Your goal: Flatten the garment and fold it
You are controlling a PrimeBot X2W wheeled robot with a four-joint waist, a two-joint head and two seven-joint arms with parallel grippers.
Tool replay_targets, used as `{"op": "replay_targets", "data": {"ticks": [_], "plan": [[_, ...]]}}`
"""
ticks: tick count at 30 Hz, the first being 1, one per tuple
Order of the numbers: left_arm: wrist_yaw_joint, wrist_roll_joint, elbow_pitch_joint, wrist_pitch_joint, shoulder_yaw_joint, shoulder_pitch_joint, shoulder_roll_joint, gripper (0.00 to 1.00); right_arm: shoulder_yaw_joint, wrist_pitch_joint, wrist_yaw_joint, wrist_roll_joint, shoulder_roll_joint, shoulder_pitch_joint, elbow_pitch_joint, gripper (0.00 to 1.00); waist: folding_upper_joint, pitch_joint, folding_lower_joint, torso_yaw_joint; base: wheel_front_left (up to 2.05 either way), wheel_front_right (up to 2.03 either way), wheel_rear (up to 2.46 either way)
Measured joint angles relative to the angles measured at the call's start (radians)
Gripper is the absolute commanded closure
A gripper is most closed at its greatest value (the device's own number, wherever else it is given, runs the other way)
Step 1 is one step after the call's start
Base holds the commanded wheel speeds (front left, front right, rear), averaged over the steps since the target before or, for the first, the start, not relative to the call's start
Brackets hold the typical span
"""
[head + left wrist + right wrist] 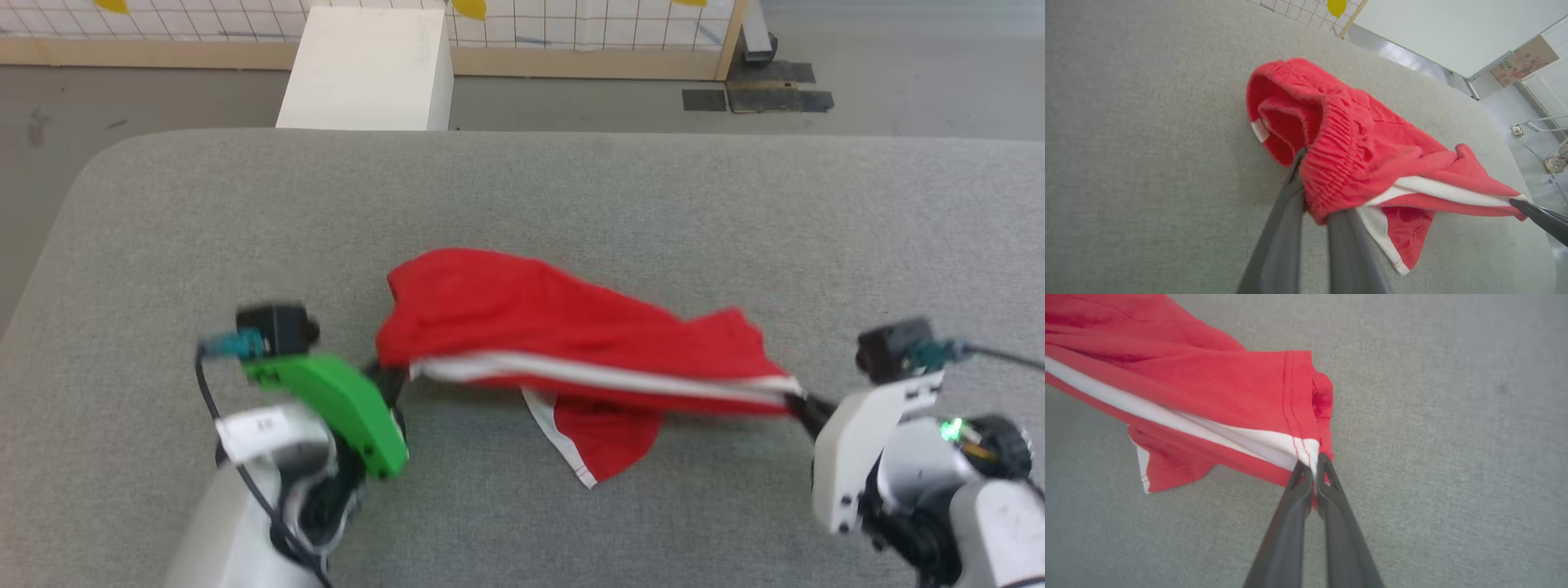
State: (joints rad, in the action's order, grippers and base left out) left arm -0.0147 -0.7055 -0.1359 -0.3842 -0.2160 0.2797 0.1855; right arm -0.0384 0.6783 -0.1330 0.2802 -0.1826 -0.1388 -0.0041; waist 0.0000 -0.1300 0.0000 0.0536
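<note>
Grey table (571, 188), centre: shorts (531, 318) stretched between left gripper (390, 377) (clamped on waistband (1331, 163)) and right gripper (796, 402), clamped on a hem (1296, 416) corner.

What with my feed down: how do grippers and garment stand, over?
Left gripper shut on waistband; right gripper shut on hem corner. Garment stretched between them, not flat. White box beyond table, no obstruction.

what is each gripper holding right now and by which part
Both hold the red shorts, stretched between them: the left gripper pinches the gathered elastic waistband, the right gripper the stitched leg hem at the white stripe.
</note>
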Motion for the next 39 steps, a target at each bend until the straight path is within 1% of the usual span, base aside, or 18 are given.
{"op": "replay_targets", "data": {"ticks": [4, 8, 9, 10, 11, 15, 20, 24, 27, 34, 37, 38, 39], "plan": [[0.0, -0.013, -0.062, 0.009, -0.008, -0.087, -0.015, 1.0, -0.001, -0.025, 0.0, -0.012, 0.02, 0.064, 0.054, 1.0, 0.0, -0.011, 0.0, 0.006, 0.0, 0.0, 0.0], [0.001, -0.029, -0.094, 0.017, -0.013, -0.125, -0.029, 1.0, -0.007, -0.043, 0.0, -0.02, 0.04, 0.095, 0.09, 1.0, 0.0, -0.012, 0.0, 0.013, 0.0, 0.0, 0.0], [0.001, -0.031, -0.097, 0.02, -0.012, -0.127, -0.031, 0.83, -0.007, -0.045, 0.0, -0.02, 0.042, 0.098, 0.093, 0.66, 0.0, -0.011, 0.0, 0.014, 0.0, 0.0, 0.0], [0.001, -0.032, -0.098, 0.027, -0.012, -0.127, -0.033, 0.61, -0.007, -0.052, 0.0, -0.02, 0.044, 0.1, 0.096, 0.0, 0.0001, -0.01, 0.0, 0.016, 0.0, 0.0, 0.0], [0.003, -0.033, -0.098, 0.031, -0.012, -0.127, -0.033, 0.0, -0.007, -0.06, 0.0, -0.02, 0.044, 0.1, 0.096, 0.0, 0.0, -0.008, 0.0, 0.016, 0.0, 0.0, 0.0], [0.005, -0.034, -0.097, 0.057, -0.007, -0.128, -0.034, 0.0, -0.004, -0.076, 0.0, -0.02, 0.042, 0.102, 0.082, 0.0, 0.0, 0.001, 0.0, 0.014, 0.0, 0.0, 0.0], [0.007, -0.016, -0.071, 0.111, -0.007, -0.144, -0.029, 0.0, -0.008, -0.074, 0.001, -0.018, 0.034, 0.111, 0.007, 0.0, 0.0, 0.013, 0.0, 0.004, 0.0, 0.0, 0.0], [0.021, 0.024, -0.029, 0.191, -0.014, -0.159, -0.019, 0.0, -0.036, -0.02, 0.001, -0.03, 0.013, 0.119, -0.032, 0.0, 0.0, 0.006, 0.0, 0.003, 0.0, 0.0, 0.0], [0.028, 0.049, -0.012, 0.227, -0.024, -0.165, -0.017, 0.0, -0.059, 0.019, 0.001, -0.044, -0.002, 0.118, -0.032, 0.0, 0.0, -0.006, 0.0, 0.01, 0.0, 0.0, 0.0], [0.032, 0.052, -0.012, 0.237, -0.029, -0.192, -0.017, 0.0, -0.126, 0.026, 0.001, -0.061, -0.009, 0.082, 0.006, 0.0, 0.0, -0.036, 0.0, 0.039, 0.0, 0.0, 0.0], [0.032, 0.052, -0.014, 0.238, -0.029, -0.197, -0.017, 0.0, -0.14, 0.027, 0.001, -0.061, -0.009, 0.074, 0.021, 0.0, 0.0, -0.042, 0.0, 0.048, 0.0, 0.0, 0.0], [0.032, 0.051, -0.015, 0.238, -0.03, -0.197, -0.017, 0.0, -0.142, 0.032, 0.001, -0.061, -0.01, 0.074, 0.028, 0.56, 0.0, -0.042, 0.0, 0.051, 0.0, 0.0, 0.0], [0.032, 0.05, -0.016, 0.238, -0.03, -0.197, -0.017, 0.0, -0.143, 0.032, 0.001, -0.061, -0.01, 0.074, 0.03, 0.79, 0.0, -0.043, 0.0, 0.054, 0.0, 0.0, 0.0]]}}
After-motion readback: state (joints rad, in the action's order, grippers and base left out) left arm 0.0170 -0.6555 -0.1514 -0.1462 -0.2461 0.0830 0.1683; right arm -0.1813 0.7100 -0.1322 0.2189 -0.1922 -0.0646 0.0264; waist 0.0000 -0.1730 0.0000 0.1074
